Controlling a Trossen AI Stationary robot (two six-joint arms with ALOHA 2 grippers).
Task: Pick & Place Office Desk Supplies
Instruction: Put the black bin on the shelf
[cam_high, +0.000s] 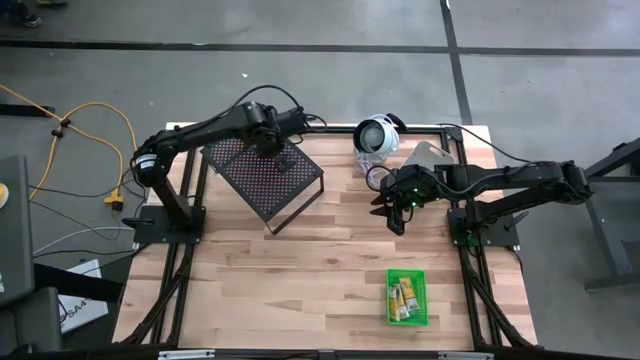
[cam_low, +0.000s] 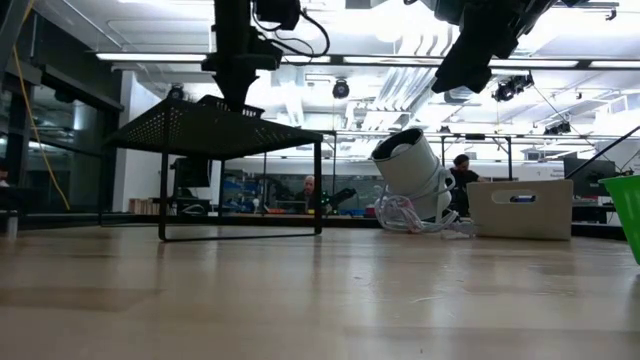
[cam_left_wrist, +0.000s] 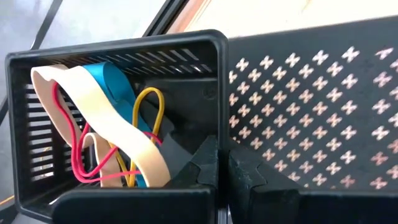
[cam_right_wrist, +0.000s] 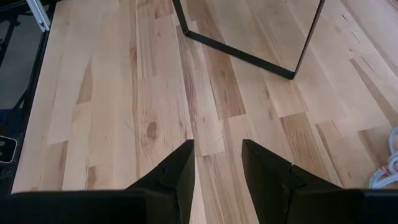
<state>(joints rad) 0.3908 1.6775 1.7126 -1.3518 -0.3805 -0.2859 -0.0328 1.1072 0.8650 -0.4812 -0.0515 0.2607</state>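
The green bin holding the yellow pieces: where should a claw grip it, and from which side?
Grip the green slotted plastic bin by one wall's rim, coming straight down from above. It sits upright with its top open, so a wall fits between the fingers. Choose the wall away from the little yellow rectangular pieces. The open right claw hangs nearest.

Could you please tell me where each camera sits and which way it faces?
High: overhead, straight down; both arms, black perforated metal rack.
Low: table height, level; rack, both arms from above.
Left wrist: left hand shut on black slotted plastic bin of elastic loops.
Right wrist: down at wooden table; open right hand.
Shared: rack.
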